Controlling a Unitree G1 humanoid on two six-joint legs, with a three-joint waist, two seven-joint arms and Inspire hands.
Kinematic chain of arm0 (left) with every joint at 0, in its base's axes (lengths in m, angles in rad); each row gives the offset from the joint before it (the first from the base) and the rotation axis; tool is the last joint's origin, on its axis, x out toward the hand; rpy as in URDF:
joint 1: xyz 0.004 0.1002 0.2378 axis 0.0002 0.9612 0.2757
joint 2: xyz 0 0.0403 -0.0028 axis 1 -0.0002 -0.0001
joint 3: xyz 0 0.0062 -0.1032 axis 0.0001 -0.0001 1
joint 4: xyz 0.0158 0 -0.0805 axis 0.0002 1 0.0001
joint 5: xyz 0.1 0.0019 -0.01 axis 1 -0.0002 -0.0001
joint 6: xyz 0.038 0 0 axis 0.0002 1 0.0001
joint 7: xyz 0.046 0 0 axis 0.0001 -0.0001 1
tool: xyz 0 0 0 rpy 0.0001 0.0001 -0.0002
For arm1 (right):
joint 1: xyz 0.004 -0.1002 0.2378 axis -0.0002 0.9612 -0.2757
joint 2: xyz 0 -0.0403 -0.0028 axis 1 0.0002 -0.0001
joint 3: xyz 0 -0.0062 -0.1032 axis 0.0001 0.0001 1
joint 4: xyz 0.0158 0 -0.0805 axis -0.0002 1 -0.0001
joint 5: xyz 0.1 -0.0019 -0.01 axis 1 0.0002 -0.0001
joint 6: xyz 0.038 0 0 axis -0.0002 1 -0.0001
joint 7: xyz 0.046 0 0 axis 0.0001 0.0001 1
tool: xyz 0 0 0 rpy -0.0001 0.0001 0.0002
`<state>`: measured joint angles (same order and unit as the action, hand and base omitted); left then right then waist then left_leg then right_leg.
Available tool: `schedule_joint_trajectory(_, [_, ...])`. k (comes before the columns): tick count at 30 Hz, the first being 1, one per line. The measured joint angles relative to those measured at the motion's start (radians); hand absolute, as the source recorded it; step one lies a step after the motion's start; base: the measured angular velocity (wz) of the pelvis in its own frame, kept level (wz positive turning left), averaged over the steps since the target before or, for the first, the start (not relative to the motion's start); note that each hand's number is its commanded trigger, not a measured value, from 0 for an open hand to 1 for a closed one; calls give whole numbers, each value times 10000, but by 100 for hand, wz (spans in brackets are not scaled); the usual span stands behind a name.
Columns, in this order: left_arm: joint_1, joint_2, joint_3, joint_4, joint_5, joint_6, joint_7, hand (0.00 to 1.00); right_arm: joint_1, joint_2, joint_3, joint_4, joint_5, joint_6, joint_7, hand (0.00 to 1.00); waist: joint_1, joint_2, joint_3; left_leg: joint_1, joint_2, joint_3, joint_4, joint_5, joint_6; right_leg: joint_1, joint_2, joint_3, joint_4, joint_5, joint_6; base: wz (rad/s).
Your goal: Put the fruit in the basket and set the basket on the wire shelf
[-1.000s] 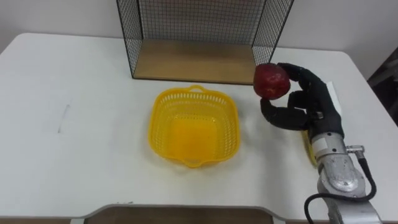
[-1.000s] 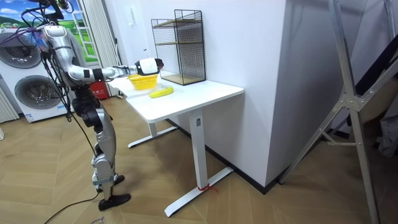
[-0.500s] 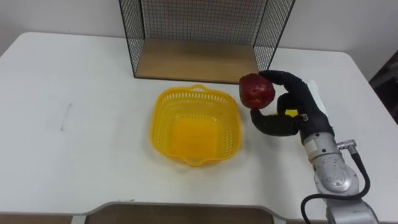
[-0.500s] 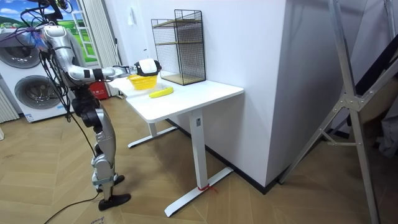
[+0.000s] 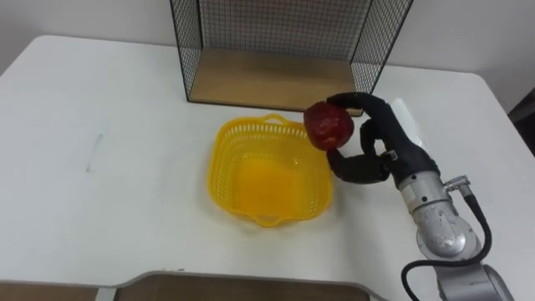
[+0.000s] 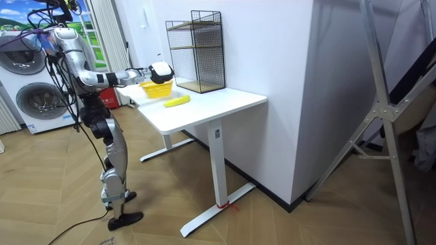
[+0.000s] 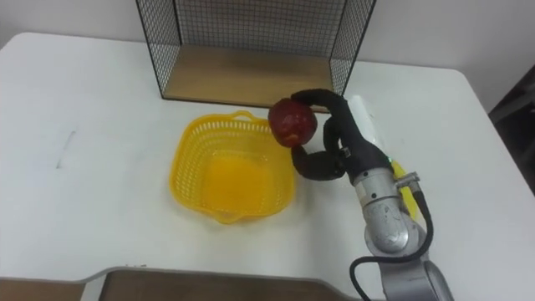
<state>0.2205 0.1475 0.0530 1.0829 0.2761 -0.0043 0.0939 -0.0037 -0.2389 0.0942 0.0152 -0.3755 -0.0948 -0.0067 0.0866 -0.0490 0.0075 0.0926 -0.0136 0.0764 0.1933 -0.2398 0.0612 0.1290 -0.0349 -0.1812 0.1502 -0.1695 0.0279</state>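
A dark red apple hangs above the right rim of the yellow plastic basket, with my right hand shut on it. The basket is empty and stands on the white table, just in front of the black wire shelf with its wooden floor. A yellow banana lies behind my right wrist, mostly hidden; it lies on the table in the room view as the banana. In the room view I stand at the table's long front side with my right hand over the basket.
The wire shelf stands at the back of the table against the wall. The table's front edge runs close below the basket. Washing machines stand behind me in the room view.
My right hand has carried the apple leftward, from beside the basket to above its right rim. The view has shifted a little.
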Motion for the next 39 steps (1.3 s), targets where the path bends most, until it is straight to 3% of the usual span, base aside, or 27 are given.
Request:
schedule_joint_trajectory(6, [12, -4, -4, 58, 2, 57, -1, 0, 0, 1, 48, -99, -2, 3, 115, 100, 1, 1, 0, -96, -6, -70, 23, -1, 0, -29, -4, -106, 2, 0, 0, 2])
schedule_joint_trajectory(7, [14, -6, -5, 60, 3, 58, -1, 0, 0, 1, 47, -150, -3, 3, 117, 96, 10, 3, 1, -111, -6, -70, 27, 0, 0, -40, -1, -111, 0, 0, 0, 0])
schedule_joint_trajectory(8, [20, -9, -6, 65, 2, 59, -1, 0, 0, 1, 47, -174, -3, 3, 117, 71, 13, 8, 4, -115, -6, -78, 33, 0, 0, -38, -1, -118, 0, 0, 0, 0])
schedule_joint_trajectory(10, [25, -9, -14, 66, 1, 66, -1, 0, 0, 1, 47, -192, -3, 3, 117, 63, 8, 20, 10, -116, -6, -87, 35, 0, -1, -35, -1, -127, 0, 0, 0, 0])
schedule_joint_trajectory(12, [25, -6, -53, 66, 2, 67, -1, 0, 0, 1, 48, -192, -3, 3, 120, 26, 9, 30, 16, -120, -7, -99, 35, -1, 0, -33, -2, -134, 1, 0, 0, 0])
schedule_joint_trajectory(16, [18, -12, -197, 65, 1, 74, -1, 0, 0, 1, 48, -192, -4, 4, 131, 0, 5, 34, 17, -122, -8, -107, 33, -1, 0, -35, -1, -134, 1, 0, 0, 0])
schedule_joint_trajectory(39, [29, -18, -193, 50, 11, 247, -1, 0, 30, 4, 43, -285, 69, 120, 288, 0, -16, 75, -11, -97, -9, -67, 58, 0, 0, -11, -12, -108, 1, 0, 0, 0])
